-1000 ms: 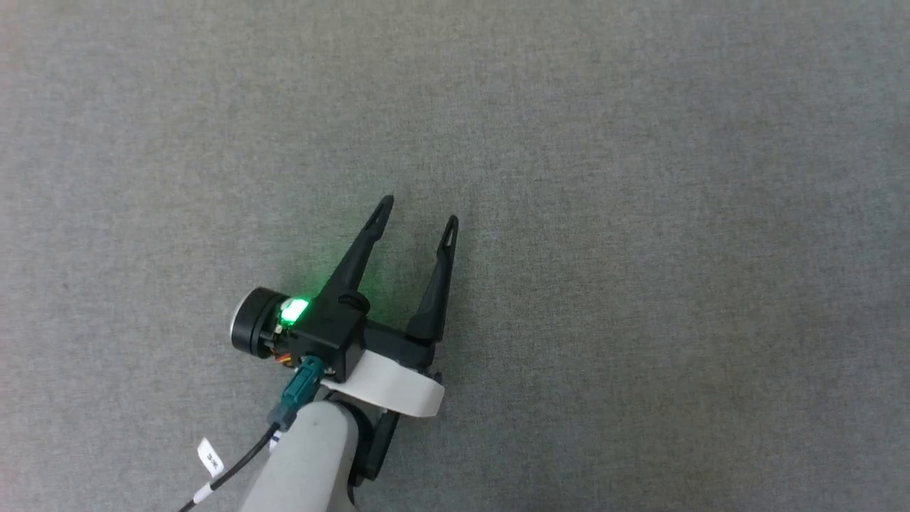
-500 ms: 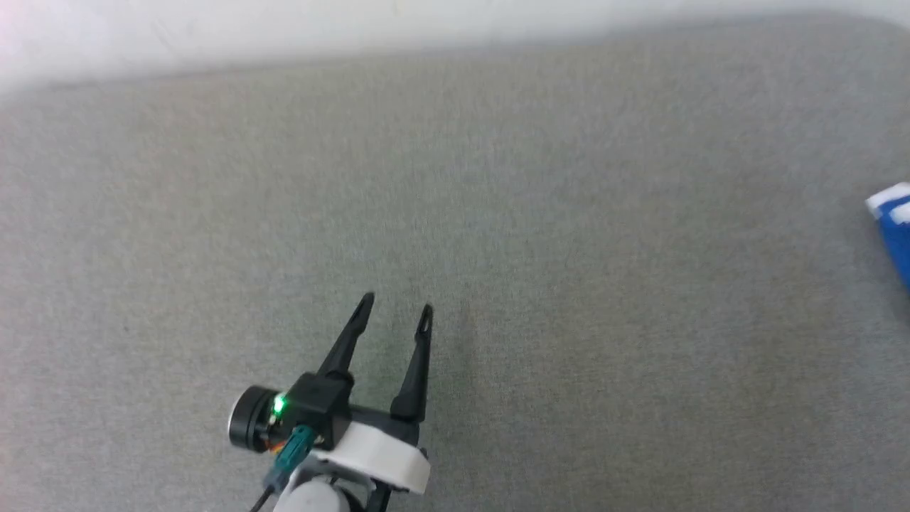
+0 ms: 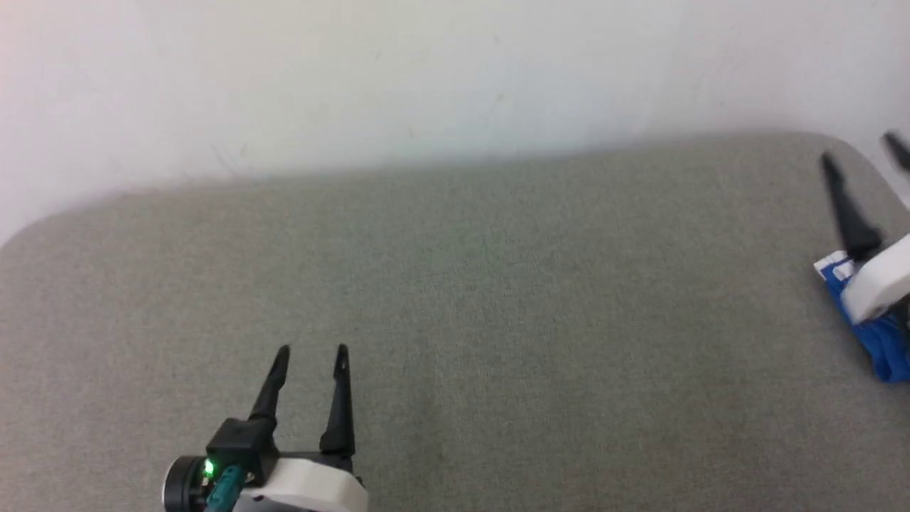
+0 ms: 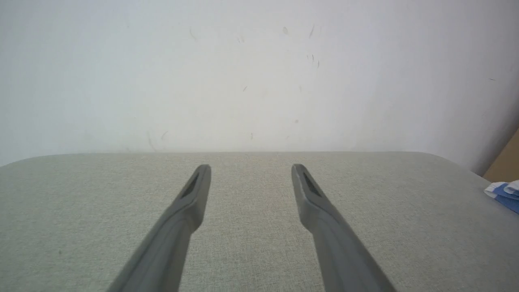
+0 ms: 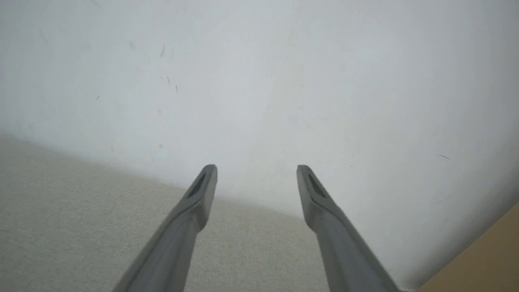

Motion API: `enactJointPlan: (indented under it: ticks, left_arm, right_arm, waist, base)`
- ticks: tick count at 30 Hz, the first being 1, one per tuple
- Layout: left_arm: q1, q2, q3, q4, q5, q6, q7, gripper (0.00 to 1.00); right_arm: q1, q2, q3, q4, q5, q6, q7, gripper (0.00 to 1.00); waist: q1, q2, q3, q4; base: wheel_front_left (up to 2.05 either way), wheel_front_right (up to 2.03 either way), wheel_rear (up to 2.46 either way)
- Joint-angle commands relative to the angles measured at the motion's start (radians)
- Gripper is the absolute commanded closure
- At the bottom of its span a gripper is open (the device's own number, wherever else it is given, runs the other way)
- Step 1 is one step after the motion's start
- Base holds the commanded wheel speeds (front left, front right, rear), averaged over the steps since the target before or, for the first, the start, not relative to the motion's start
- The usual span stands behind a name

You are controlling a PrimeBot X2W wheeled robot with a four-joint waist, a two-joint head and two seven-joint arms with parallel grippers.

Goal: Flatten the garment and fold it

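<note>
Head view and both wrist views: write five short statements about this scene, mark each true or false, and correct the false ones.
1. The left end effector is open and empty. True.
2. The garment lies in the middle of the grey surface. False: it lies at the head view's right edge, partly hidden by the right end effector.
3. The right end effector is shut on the garment. False: its fingers stand apart with nothing between them.
4. A pale wall rises behind the grey surface. True.
5. The garment is blue with white trim. True.
</note>
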Motion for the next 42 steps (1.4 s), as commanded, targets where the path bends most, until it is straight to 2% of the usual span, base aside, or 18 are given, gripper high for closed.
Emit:
enactJointPlan:
  ticks: [1, 6, 8, 11, 14, 22, 35, 36, 42]
  left_arm:
    - [0.016, 0.001, 0.012, 0.005, 0.007, 0.006, -0.005, 0.00]
    - [0.039, 0.000, 0.036, 0.013, 0.021, 0.018, -0.005, 0.00]
    - [0.049, 0.000, 0.041, 0.014, 0.019, 0.023, -0.005, 0.00]
    - [0.063, 0.000, 0.043, 0.024, 0.034, 0.026, -0.005, 0.00]
    - [0.073, 0.000, 0.050, 0.028, 0.051, 0.034, -0.005, 0.00]
    - [0.108, 0.000, 0.058, 0.039, 0.059, 0.021, -0.005, 0.00]
    - [0.112, 0.000, 0.056, 0.006, 0.000, 0.037, -0.005, 0.00]
    - [0.104, 0.000, 0.053, 0.010, 0.000, 0.034, 0.001, 1.00]
    - [0.100, 0.000, 0.054, 0.010, 0.004, 0.032, 0.008, 1.00]
  right_arm:
    - [0.068, 0.048, -0.043, -0.038, -0.028, -0.001, -0.008, 0.00]
    - [0.321, 0.251, -0.288, -0.275, -0.137, -0.001, -0.011, 0.00]
    - [0.418, 0.342, -0.352, -0.375, -0.187, -0.001, -0.011, 0.00]
    - [0.538, 0.462, -0.408, -0.462, -0.243, -0.001, -0.011, 0.00]
    - [0.618, 0.518, -0.427, -0.502, -0.286, -0.001, -0.011, 0.00]
    - [0.712, 0.552, -0.414, -0.502, -0.335, -0.001, -0.011, 0.00]
    - [0.708, 0.556, -0.402, -0.488, -0.359, -0.001, -0.011, 0.00]
    - [0.712, 0.551, -0.405, -0.488, -0.364, 0.000, -0.006, 1.00]
    - [0.709, 0.551, -0.404, -0.490, -0.366, 0.000, 0.001, 1.00]
  waist:
    - [0.0002, 0.0000, -0.044, 0.019]
    - [0.0002, 0.0000, -0.067, 0.047]
    - [0.0002, 0.0000, -0.075, 0.055]
    - [0.0002, 0.0000, -0.087, 0.064]
    - [0.0002, 0.0000, -0.096, 0.072]
    - [0.0002, 0.0000, -0.116, 0.085]
    - [0.0002, 0.0000, -0.099, 0.108]
    - [0.0003, 0.0000, -0.101, 0.107]
    - [0.0004, 0.0000, -0.098, 0.106]
  base:
    - [0.00, 0.00, 0.00]
    - [0.00, 0.00, 0.00]
    - [0.00, 0.00, 0.00]
    - [0.00, 0.00, 0.00]
    - [0.00, 0.00, 0.00]
    - [0.00, 0.00, 0.00]
    - [0.00, 0.00, 0.00]
    - [0.00, 0.00, 0.00]
    - [0.00, 0.00, 0.00]
